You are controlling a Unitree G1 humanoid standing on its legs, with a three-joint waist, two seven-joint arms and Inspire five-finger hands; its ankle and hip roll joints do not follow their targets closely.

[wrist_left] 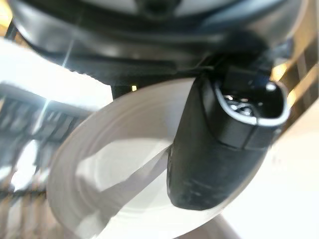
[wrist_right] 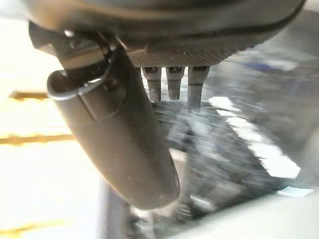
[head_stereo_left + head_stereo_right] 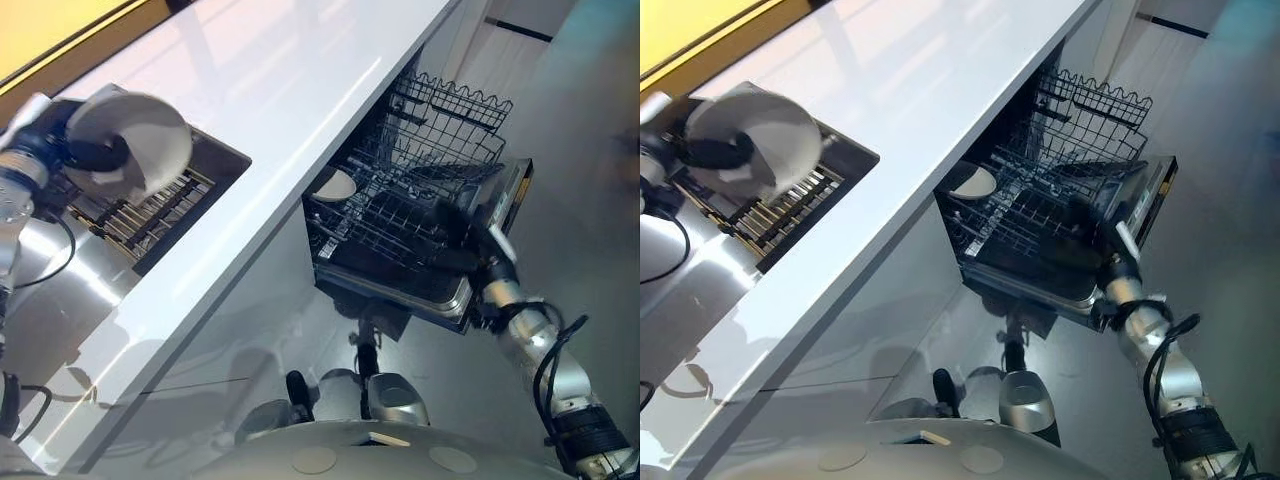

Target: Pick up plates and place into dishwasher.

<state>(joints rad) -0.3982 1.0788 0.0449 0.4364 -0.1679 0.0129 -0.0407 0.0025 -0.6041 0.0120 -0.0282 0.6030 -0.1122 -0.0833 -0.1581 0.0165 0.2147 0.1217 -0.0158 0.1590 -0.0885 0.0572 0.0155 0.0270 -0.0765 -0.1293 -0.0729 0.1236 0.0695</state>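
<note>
The carrying step is in hand. At the upper left of the frame the left hand (image 3: 98, 152) has its fingers and thumb curled on a white plate (image 3: 150, 135), held tilted in the air just above the slotted drainer (image 3: 150, 215) in the sink (image 3: 225, 152). The left wrist view shows the thumb lying across the plate's face. At centre right, below the white counter (image 3: 300, 90), the dishwasher rack (image 3: 385, 215) is pulled out, and a second plate (image 3: 335, 185) sits at its left end. The right hand (image 3: 458, 232) is at the rack's right edge; whether its fingers are straight or hooked on the wires I cannot tell. The next move, as I judge it, calls for bringing the held plate from the upper left over the counter's edge and down to the rack. It should then be turned on edge so it slips between the wires beside the second plate, without knocking the counter's lip.
</note>
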